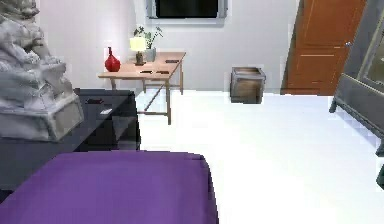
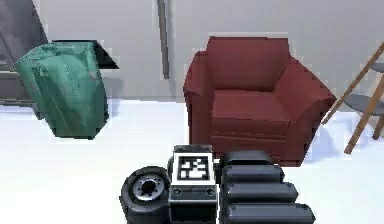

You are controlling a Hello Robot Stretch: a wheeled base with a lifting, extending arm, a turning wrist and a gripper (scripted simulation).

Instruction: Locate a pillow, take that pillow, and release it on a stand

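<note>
In the forward view a purple bed (image 1: 130, 185) spreads across 6 o'clock. At 9 o'clock a grey stone lion statue (image 1: 30, 75) sits on its plinth, and a dark stand (image 1: 112, 118) with an open shelf is just beside it, toward the middle; whether the statue rests on that stand cannot be told. At 11 o'clock, farther back on the white floor, a wooden table (image 1: 165, 68) stands against the wall. It carries a red vase (image 1: 112, 62), a small lamp (image 1: 137, 46) and a potted plant (image 1: 152, 38) near its far-left corner, with small dark items lying flat toward its front. A dark screen (image 1: 187, 8) hangs on the wall at 12 o'clock. A wooden crate (image 1: 246, 84) stands on the floor at 1 o'clock, near a brown door (image 1: 325, 40) at 2 o'clock. A grey cabinet (image 1: 362, 85) is at 3 o'clock.

In the arm side view a dark red armchair (image 2: 255, 95) faces the camera at 1 o'clock, a green bin (image 2: 68, 90) with a black lid stands at 10 o'clock, and slanted wooden legs (image 2: 365, 100) show at 3 o'clock. At 6 o'clock the arm (image 2: 260, 190) shows as stacked dark segments, with a white marker square (image 2: 192, 168) and the round dark body of the end effector (image 2: 148, 192) to its left. Its fingers cannot be made out, so whether it holds anything cannot be told. Where the pillow lies cannot be told.
</note>
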